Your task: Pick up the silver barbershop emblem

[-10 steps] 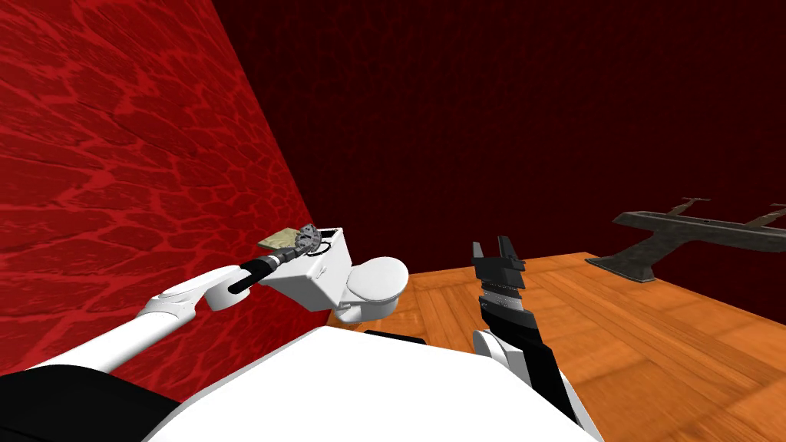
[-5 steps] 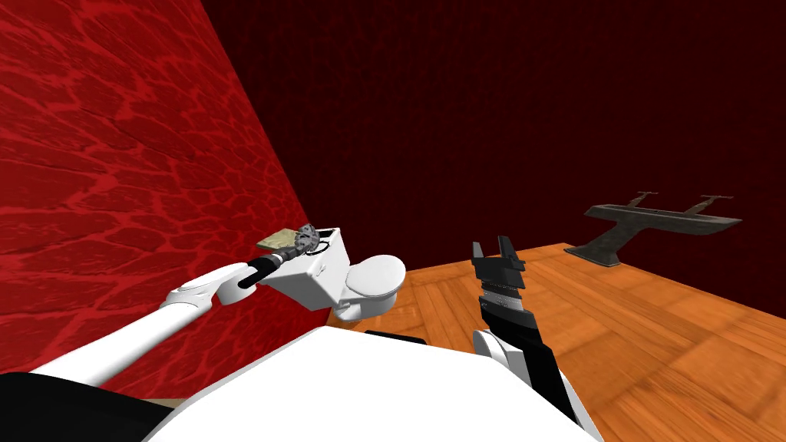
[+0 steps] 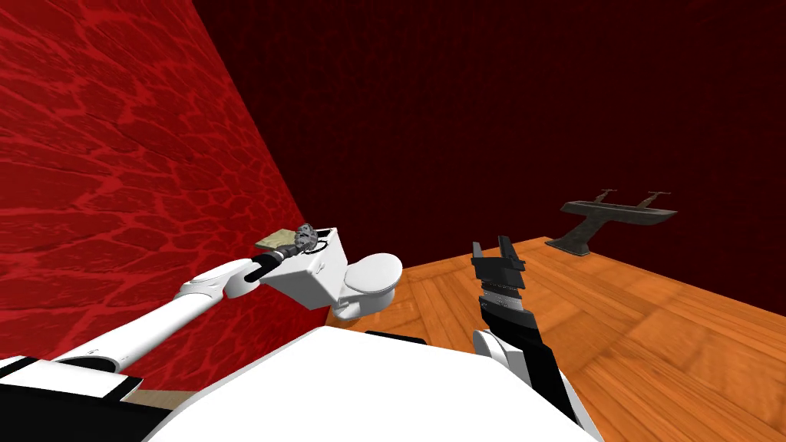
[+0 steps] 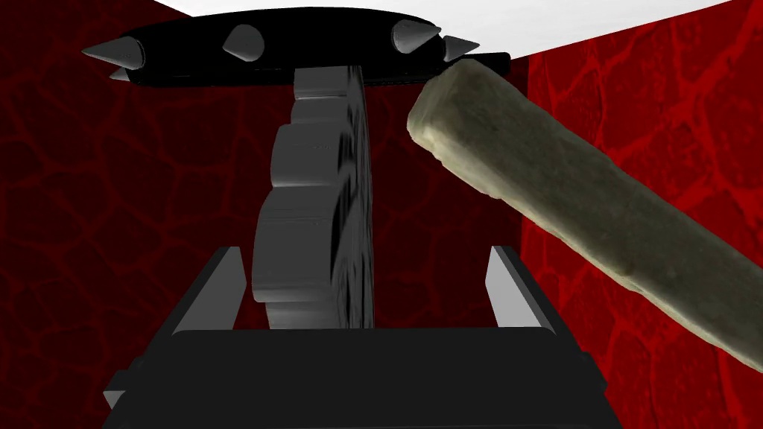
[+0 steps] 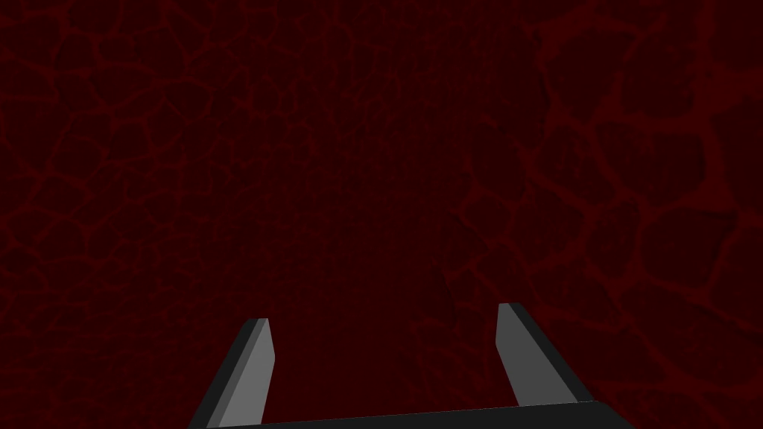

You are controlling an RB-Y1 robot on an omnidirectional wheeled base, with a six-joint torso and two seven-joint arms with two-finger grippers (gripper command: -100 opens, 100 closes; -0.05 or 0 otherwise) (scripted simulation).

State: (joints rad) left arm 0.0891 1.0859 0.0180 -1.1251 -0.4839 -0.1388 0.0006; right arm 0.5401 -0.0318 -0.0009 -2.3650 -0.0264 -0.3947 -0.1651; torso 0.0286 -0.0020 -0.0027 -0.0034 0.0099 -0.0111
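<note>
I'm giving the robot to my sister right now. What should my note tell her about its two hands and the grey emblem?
Left gripper: jaws open, one on each side of the grey emblem.
Right gripper: jaws open, empty, held up over the wooden floor.
Emblem: stands on edge on top of the white toilet tank, beside an olive slab, with a black spiked ring around its foot.
Done: the reach; the emblem sits between the left jaws.
Left: shut the jaws on the emblem, then lift it.
</note>
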